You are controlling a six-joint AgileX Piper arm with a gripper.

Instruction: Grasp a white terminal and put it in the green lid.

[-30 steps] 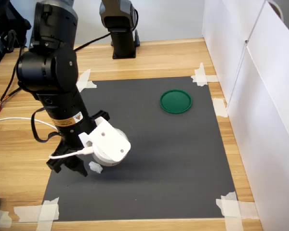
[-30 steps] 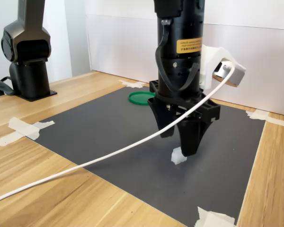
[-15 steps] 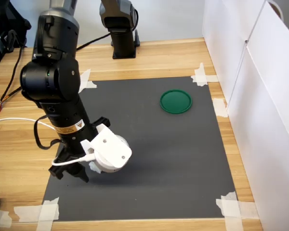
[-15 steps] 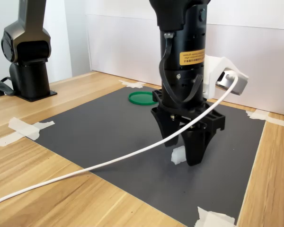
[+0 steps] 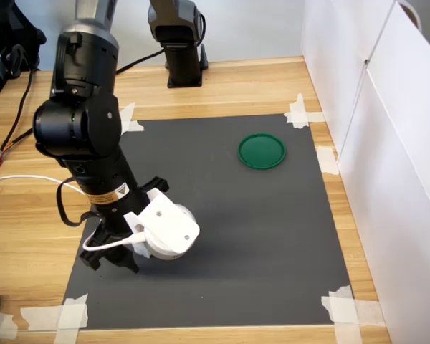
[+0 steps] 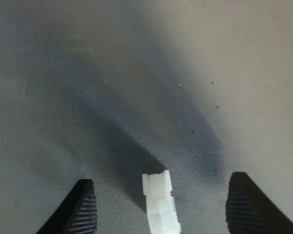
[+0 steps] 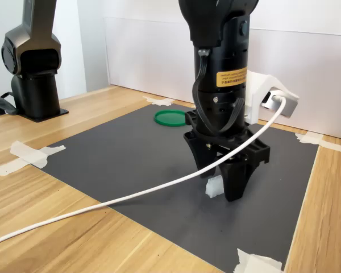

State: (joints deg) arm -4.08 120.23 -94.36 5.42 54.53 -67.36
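Bench (image 5: 222,86): light wood, carrying a dark grey mat (image 5: 258,236) taped down at its corners with white tape strips (image 5: 61,315).
Cable (image 7: 102,205): white, runs from the second exterior view's left across the wood and mat up to the white camera housing (image 7: 270,94) on the wrist.
Second arm base (image 7: 34,74): black, stands on the wood at the far left of the second exterior view, well apart from the mat's middle; in the first exterior view another black base (image 5: 179,43) stands at the back of the bench.
Arm (image 5: 86,136): black Piper arm, pointing steeply down over the mat's near-left part in the first exterior view.
Gripper (image 7: 226,185): tips low, at or just above the mat; I cannot tell whether they touch it.
Jaws: spread apart, released, holding nothing; in the wrist view a clear gap shows on each side of the piece between the two dark ribbed fingers (image 6: 83,209).
White terminal (image 6: 160,204): small blocky white piece lying on the mat between the jaws, touching neither in the wrist view; in the second exterior view it (image 7: 214,186) sits just beside the finger on the second exterior view's right. Hidden by the wrist housing in the first exterior view.
Green lid (image 5: 261,151): flat round dark-green disc on the mat's far-right part in the first exterior view, well apart from the gripper; nothing seen inside it.
White panels (image 5: 387,143): stand along the first exterior view's right edge of the bench.
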